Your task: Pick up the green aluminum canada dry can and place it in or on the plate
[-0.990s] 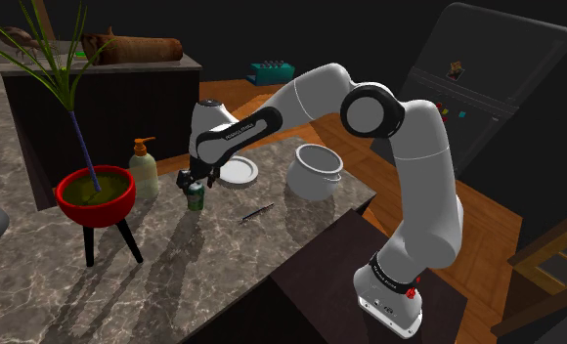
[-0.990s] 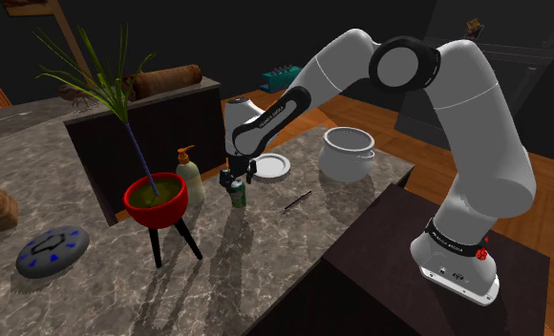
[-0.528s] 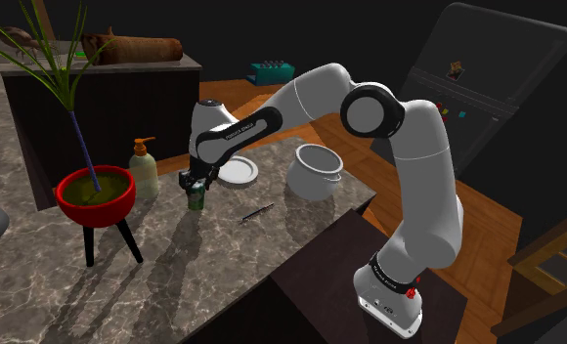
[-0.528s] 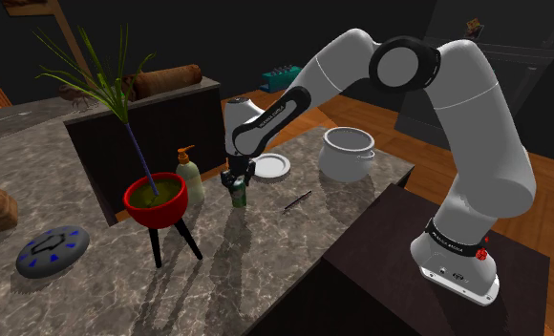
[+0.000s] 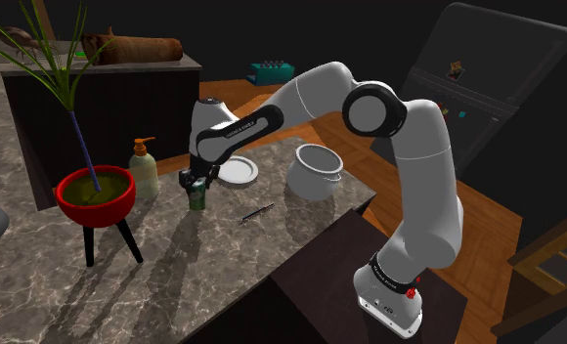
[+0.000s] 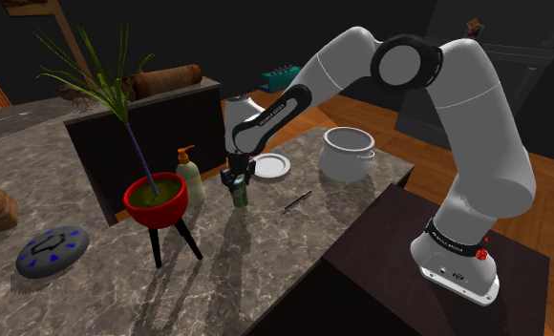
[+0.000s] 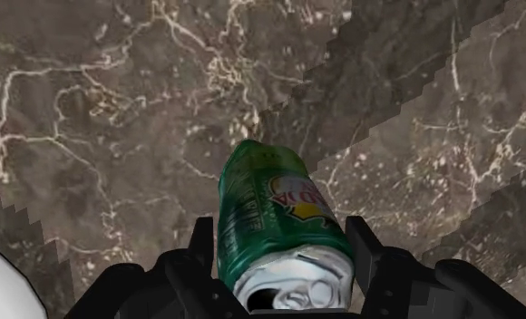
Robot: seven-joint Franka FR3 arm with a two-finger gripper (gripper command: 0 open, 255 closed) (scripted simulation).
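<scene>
Gripper (image 5: 195,193) (image 6: 237,185) (image 7: 284,241): points down at the counter, and its two fingers (image 7: 203,243) press the can's sides, pinching it.
Can (image 7: 270,213) (image 5: 196,203) (image 6: 239,199): green, upright, low at the marble between the fingers; its silver top faces the wrist camera.
Plate (image 5: 239,172) (image 6: 272,168): white, just beyond the can on the far side and to the shoulder view's right, apart from it.
Bottle (image 5: 143,168) (image 6: 189,174): near the can, on the shoulder view's left.
Planter (image 5: 96,195) (image 6: 156,200): red bowl on dark legs, farther left than the bottle.
Stick (image 5: 257,211) (image 6: 297,200): thin and dark, flat on the marble to the can's right in the shoulder view.
Pot (image 5: 313,171) (image 6: 347,153): white, right of the plate, close to the counter's corner.
Counter (image 5: 203,269) (image 6: 266,253): brown veined marble; a bare stretch runs from the can toward the near edge, which slants down from the pot's corner.
Stand (image 5: 321,283): dark box against that near edge.
Disc (image 6: 51,250): grey with blue marks, well left of the planter.
</scene>
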